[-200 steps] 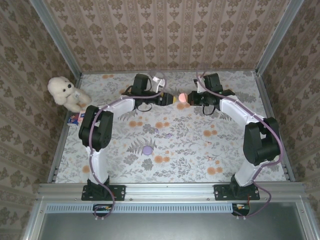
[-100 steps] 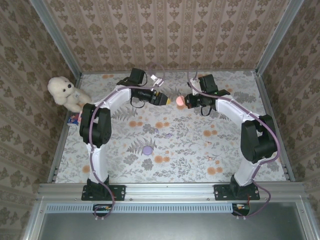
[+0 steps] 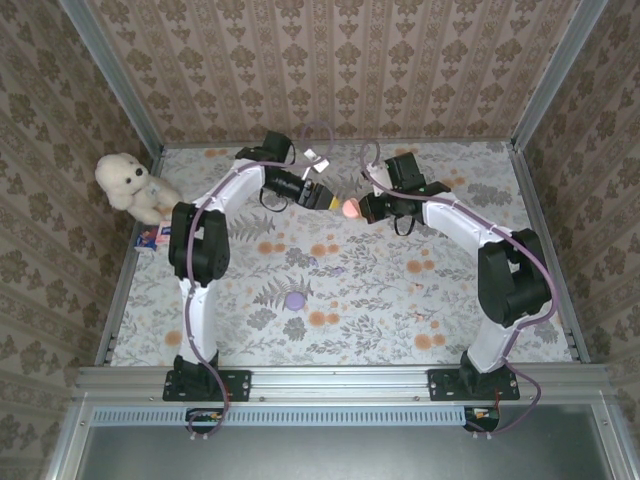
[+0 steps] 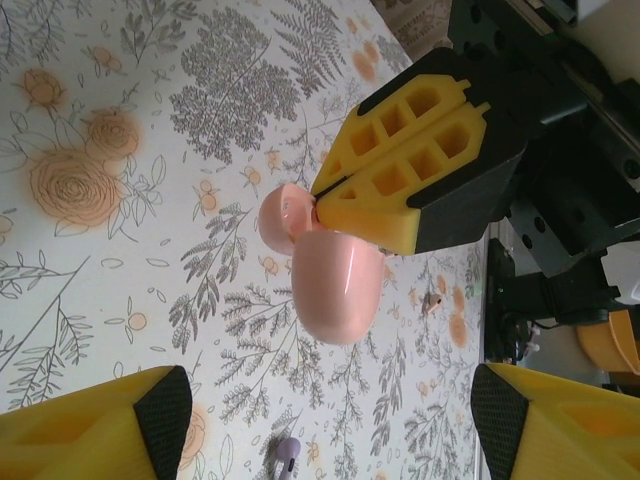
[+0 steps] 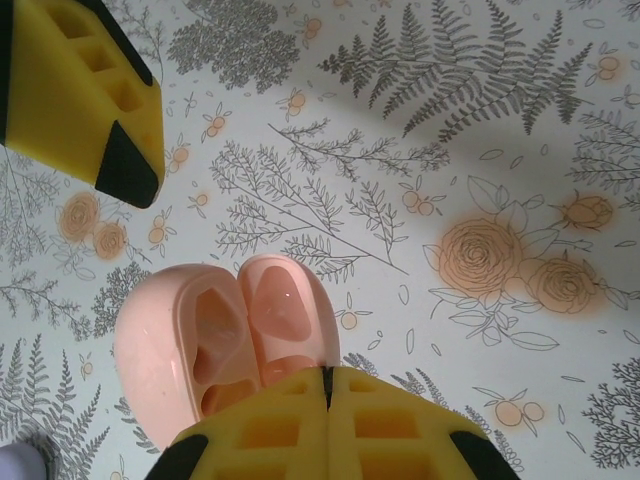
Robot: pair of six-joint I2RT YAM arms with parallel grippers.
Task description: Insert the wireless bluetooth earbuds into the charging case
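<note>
Pale floral cloth [image 3: 380, 300]; brown, seemingly papered walls [image 3: 330, 70]

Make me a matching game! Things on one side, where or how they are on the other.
1 pink charging case
2 purple case
3 white plush toy
4 left end effector

A open, holding nothing
B lying on the floral cloth
C gripped by the right end effector, lid open
D sitting in the far left corner

Pairs: 1-C, 2-B, 3-D, 4-A

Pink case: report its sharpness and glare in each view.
Left wrist: pink case sharp, with a soft pale sheen along its rounded shell. Right wrist: crisp and open, a small glint in one well. Top external: a tiny bright blob, no detail.
</note>
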